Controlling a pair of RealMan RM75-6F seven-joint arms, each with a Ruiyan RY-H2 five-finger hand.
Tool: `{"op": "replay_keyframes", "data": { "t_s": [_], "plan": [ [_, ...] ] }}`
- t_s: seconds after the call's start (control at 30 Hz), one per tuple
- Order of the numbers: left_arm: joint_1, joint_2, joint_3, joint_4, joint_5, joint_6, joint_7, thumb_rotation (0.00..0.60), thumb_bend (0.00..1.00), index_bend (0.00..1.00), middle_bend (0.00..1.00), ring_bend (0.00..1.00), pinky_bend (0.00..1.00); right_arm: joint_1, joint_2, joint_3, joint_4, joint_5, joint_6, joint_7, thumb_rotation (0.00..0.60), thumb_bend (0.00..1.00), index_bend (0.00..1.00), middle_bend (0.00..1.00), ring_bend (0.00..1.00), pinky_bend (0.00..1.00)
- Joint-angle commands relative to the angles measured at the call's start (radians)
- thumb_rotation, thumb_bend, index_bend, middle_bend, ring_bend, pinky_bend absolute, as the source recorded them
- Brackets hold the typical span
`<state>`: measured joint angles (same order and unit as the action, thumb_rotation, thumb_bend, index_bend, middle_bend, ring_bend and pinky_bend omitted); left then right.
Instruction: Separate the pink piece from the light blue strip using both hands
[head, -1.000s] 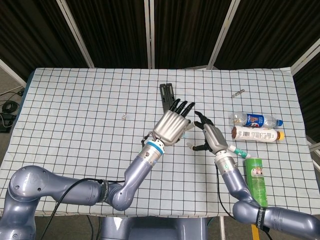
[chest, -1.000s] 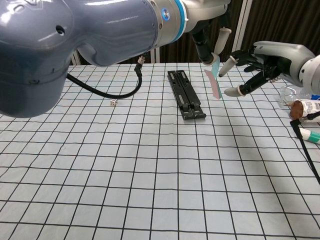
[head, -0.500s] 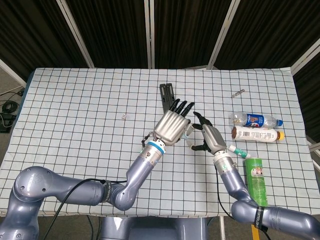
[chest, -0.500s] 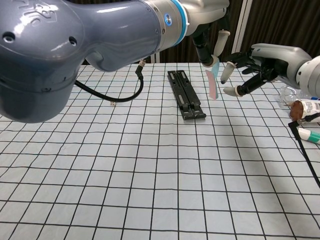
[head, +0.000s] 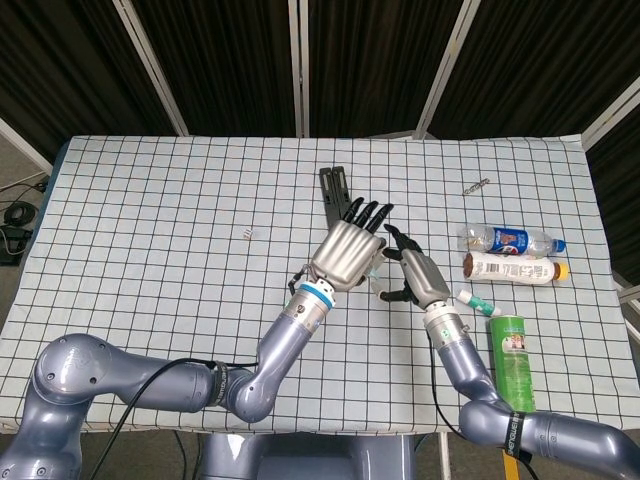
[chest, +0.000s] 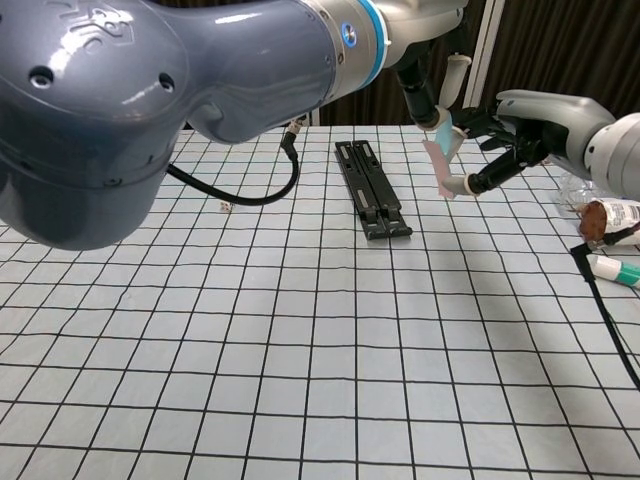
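My left hand (head: 348, 250) is raised over the table's middle and pinches the top of the light blue strip (chest: 441, 128) between its fingertips. The pink piece (chest: 440, 168) hangs from the strip, tilted, above the cloth. My right hand (head: 415, 278) comes in from the right; its fingertips (chest: 456, 186) close on the pink piece near its lower end. In the head view the left hand hides most of the strip. In the chest view the right hand (chest: 530, 120) sits just right of the pink piece.
A black folded stand (chest: 372, 188) lies flat just behind and left of the hands. Two bottles (head: 510, 240) (head: 512, 268), a small tube (head: 478, 302) and a green can (head: 512, 360) lie at the right. A tiny white part (head: 247, 234) lies at centre left.
My right hand has barely moved and its fingers have closed on the pink piece. The strip and the pink piece have tilted and shifted slightly right.
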<state>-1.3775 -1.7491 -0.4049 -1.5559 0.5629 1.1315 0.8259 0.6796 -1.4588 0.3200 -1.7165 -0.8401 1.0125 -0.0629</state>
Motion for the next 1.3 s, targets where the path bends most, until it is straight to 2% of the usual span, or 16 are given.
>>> {"op": "replay_keyframes", "data": {
  "t_s": [0.03,0.43,0.73,1.07,1.3],
  "plan": [
    [-0.002,-0.004,-0.001,0.002,-0.001,0.001,0.0,0.6,0.57,0.89,0.0,0.0,0.0,0.001,0.0,0.0,0.0,0.003,0.0,-0.002,0.6,0.27,0.53,0.0,0.0,0.0],
    [-0.008,-0.025,-0.003,0.026,0.009,0.0,-0.007,0.6,0.57,0.89,0.0,0.0,0.0,0.002,-0.002,0.0,0.008,0.009,-0.009,0.006,0.6,0.3,0.55,0.0,0.0,0.0],
    [-0.01,-0.029,-0.004,0.028,0.011,0.001,-0.001,0.6,0.57,0.89,0.0,0.0,0.0,0.002,-0.002,-0.002,0.014,0.006,-0.014,0.01,0.6,0.38,0.65,0.03,0.0,0.0],
    [-0.006,-0.026,-0.007,0.024,0.017,0.001,-0.005,0.6,0.57,0.89,0.0,0.0,0.0,0.002,-0.004,-0.01,0.023,0.005,-0.018,0.006,0.6,0.39,0.72,0.06,0.0,0.0],
    [0.014,0.046,-0.047,-0.05,0.062,0.043,-0.019,0.6,0.57,0.89,0.0,0.0,0.0,0.0,-0.029,-0.077,0.123,0.051,-0.041,-0.064,0.6,0.39,0.72,0.06,0.0,0.0]
  ]
}}
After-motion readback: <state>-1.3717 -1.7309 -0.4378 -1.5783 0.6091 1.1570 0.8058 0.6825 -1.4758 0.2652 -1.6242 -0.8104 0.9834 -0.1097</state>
